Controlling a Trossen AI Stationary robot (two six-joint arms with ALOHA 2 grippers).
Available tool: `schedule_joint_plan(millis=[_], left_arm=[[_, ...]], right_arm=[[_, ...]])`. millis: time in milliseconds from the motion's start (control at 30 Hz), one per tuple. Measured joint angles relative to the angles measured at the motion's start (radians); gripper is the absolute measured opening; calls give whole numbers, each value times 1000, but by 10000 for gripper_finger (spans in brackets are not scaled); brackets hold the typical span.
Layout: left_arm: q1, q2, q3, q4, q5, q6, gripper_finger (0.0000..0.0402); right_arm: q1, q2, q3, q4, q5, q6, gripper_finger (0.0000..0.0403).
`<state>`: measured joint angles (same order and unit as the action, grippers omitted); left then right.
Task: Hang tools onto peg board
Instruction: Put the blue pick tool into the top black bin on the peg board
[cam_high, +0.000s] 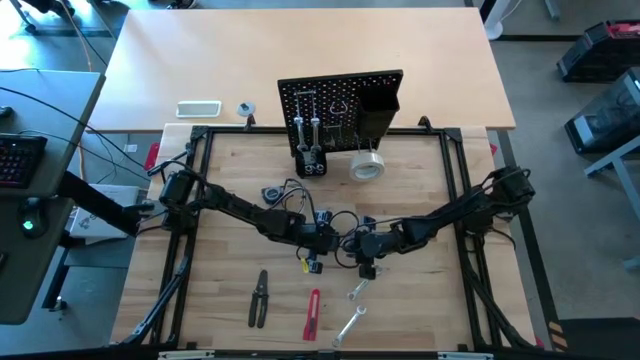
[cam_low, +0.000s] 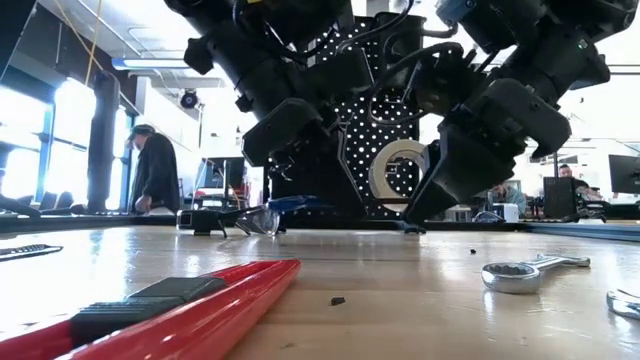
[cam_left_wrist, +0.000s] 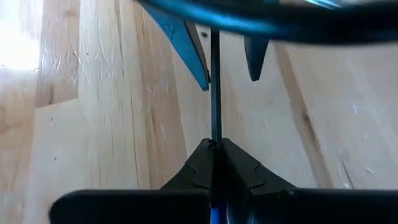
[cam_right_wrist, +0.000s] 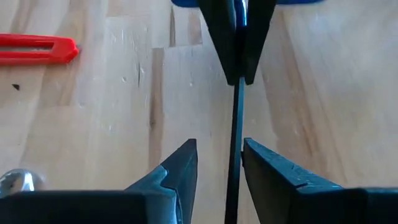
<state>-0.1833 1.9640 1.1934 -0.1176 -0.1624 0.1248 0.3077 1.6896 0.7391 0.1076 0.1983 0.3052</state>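
**Op:** Left wrist view: my left gripper is clenching a thin dark flat tool edge-on, fingers pressed tight on it. The right gripper is sitting released, fingers either side of that same blade, not touching yet. Both are meeting mid-table in the high view, over the wood.

**Eng:** What tool?

**Op:** Can't name it. Blue handle at one end, thin blade. I'm judging it light, stiff, and slippery on the flat faces. It's looking like a handover.

**Eng:** Where are you gripping?

**Op:** I'm planning to pinch across the flat faces, close to the left fingers, so it isn't levering. Metal on pads could twist if taken near the tip.

**Eng:** Rest of the tools?

**Op:** Red-handled cutter, black-handled pliers and two silver wrenches are lying on the near table, untouched. Tape roll is sitting at the foot of the peg board, which is standing upright at the far edge, well apart from both grippers.
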Motion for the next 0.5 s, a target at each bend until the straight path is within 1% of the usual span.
schedule_joint_plan(millis=[167,300,500], left_arm=[[0,0,0,1,7,2,1],[0,0,0,1,8,10,1],[2,0,11,-3,8,18,1]], right_arm=[[1,-3,0,3,-30,35,122],[1,-3,0,8,-47,30,122],[0,-3,0,9,-47,35,122]])
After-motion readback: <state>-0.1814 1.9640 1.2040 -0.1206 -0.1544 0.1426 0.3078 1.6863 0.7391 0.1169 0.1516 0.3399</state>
